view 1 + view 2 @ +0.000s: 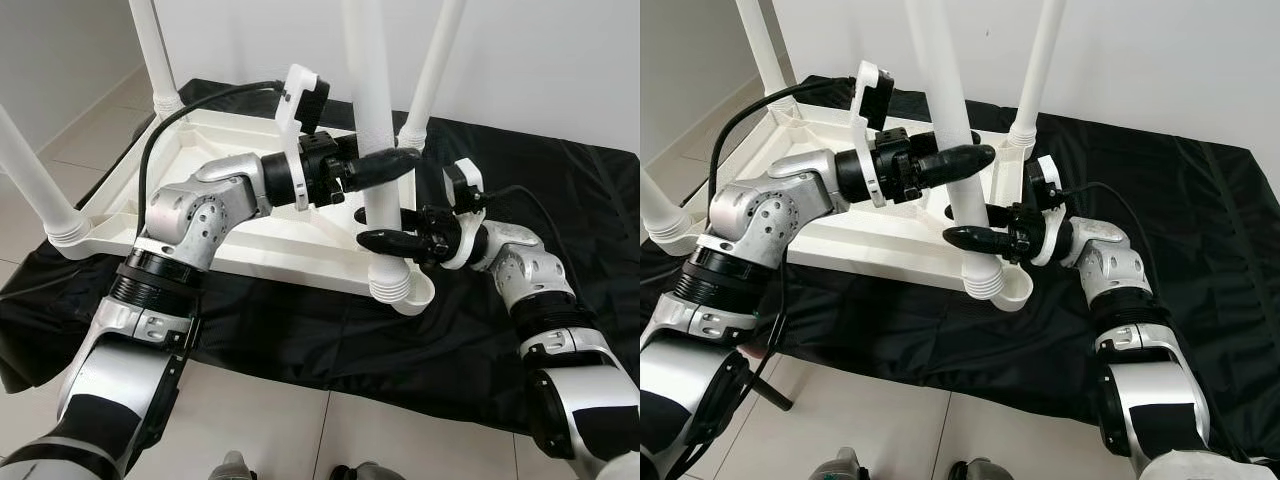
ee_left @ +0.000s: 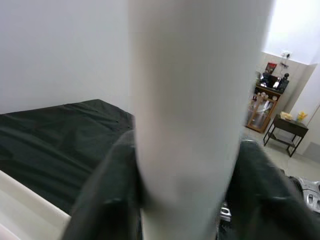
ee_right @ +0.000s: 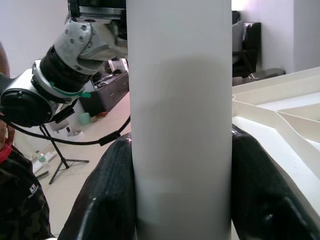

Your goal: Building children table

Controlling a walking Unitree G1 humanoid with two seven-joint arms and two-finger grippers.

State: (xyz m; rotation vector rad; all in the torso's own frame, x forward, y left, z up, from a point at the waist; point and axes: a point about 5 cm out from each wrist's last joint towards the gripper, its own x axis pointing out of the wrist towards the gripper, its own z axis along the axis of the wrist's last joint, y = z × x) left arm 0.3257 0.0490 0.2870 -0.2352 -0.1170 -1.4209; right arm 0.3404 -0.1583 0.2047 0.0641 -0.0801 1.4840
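Observation:
A white children's table (image 1: 262, 232) lies upside down on a black cloth, its legs pointing up. Both grippers are on the near right leg (image 1: 370, 80), whose ribbed end is beside its empty corner socket (image 1: 396, 285). My left gripper (image 1: 384, 166) is shut on the leg about a hand's width above the ribbed end. Just above the ribbed end, my right gripper (image 1: 386, 242) is shut on the same leg. In the wrist views the leg (image 2: 190, 100) (image 3: 180, 125) runs between black fingers (image 2: 107, 190) (image 3: 260, 190) pressed against both its sides.
Three other legs stand in their corners: far left (image 1: 155, 50), near left (image 1: 35, 180) and far right (image 1: 435, 65). The black cloth (image 1: 560, 180) covers a work table under the children's table, with pale tiles (image 1: 290, 430) in front. A person (image 3: 20, 195) shows in the right wrist view.

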